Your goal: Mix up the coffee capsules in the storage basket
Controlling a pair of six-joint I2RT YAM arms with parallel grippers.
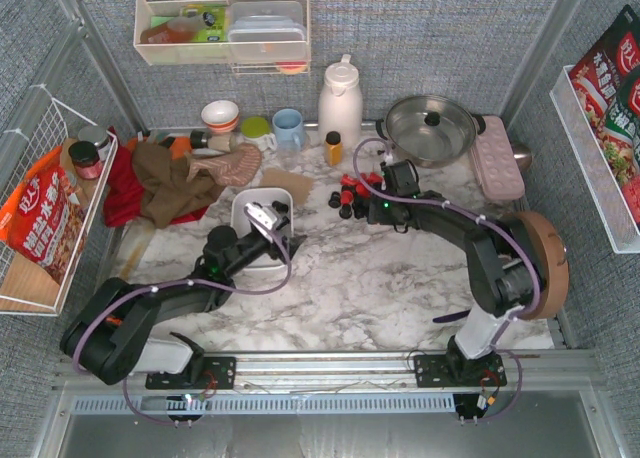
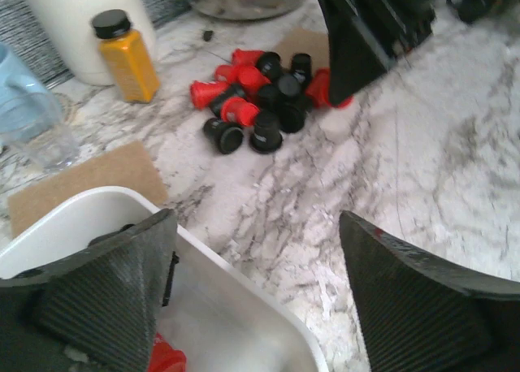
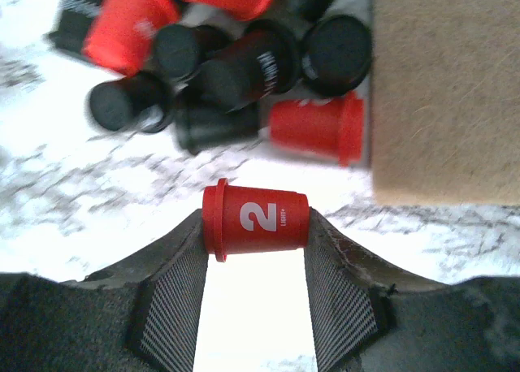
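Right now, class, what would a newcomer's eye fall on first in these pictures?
First, the heap of red and black coffee capsules lying toward the back of the marble table. Next, the right gripper, closed on one red capsule marked 2 at the heap's edge. The left gripper hangs open over the white storage basket.

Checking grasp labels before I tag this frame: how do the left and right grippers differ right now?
The left gripper stands wide open and empty; the right gripper is closed on a red capsule. The left gripper hangs over a corner of the storage basket; the right gripper sits at the capsule pile on the marble table. Shared: both have black ribbed fingers.
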